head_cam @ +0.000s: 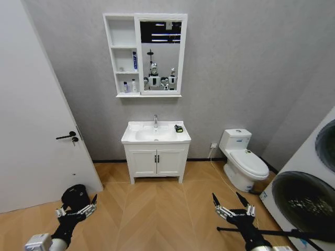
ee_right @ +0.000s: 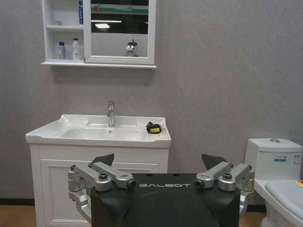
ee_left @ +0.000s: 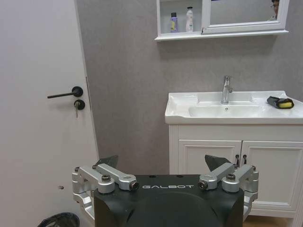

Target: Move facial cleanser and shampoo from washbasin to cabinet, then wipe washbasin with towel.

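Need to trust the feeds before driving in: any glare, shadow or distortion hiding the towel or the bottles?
Head view: wide-angle bend at the edges, towel tiny but unshadowed. Left wrist view: bottles in the cabinet clear. Right wrist view: mirror reflects ceiling lights, no glare on the washbasin.

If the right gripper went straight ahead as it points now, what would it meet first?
Probably the right part of the vanity front under the washbasin; the right gripper is open and far back, and depth is unclear.
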{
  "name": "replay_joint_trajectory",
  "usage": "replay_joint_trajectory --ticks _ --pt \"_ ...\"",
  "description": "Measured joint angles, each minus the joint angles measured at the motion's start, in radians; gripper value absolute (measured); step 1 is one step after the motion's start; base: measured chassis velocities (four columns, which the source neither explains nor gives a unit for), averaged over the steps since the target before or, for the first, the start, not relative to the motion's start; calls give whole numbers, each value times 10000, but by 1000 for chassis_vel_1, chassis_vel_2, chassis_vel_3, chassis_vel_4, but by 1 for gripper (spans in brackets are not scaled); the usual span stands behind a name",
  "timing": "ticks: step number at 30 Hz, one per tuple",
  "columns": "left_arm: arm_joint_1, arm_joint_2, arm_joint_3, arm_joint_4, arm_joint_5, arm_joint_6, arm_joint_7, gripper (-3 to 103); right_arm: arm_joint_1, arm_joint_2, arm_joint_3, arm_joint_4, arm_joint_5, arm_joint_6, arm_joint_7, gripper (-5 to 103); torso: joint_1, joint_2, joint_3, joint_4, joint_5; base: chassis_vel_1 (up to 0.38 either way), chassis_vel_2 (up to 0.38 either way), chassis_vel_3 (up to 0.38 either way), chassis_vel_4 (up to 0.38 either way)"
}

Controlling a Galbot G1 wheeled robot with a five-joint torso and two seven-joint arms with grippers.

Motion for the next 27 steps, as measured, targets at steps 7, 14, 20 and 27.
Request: replay_joint_trajectory --ticks 7,14,20,27 --pt "0 0 0 0 0 0 0 100 0 0 0 0 0 0 0 100 0 0 0 0 0 0 0 0 0" --pt "0 0 0 0 0 0 0 100 0 0 0 0 0 0 0 100 0 0 0 0 0 0 0 0 0" --pt "-1 0 0 0 0 0 0 100 0 0 0 0 0 0 0 100 0 0 0 0 0 0 0 0 0" --pt "0 0 0 0 0 0 0 100 0 0 0 0 0 0 0 100 0 0 0 0 0 0 0 0 0"
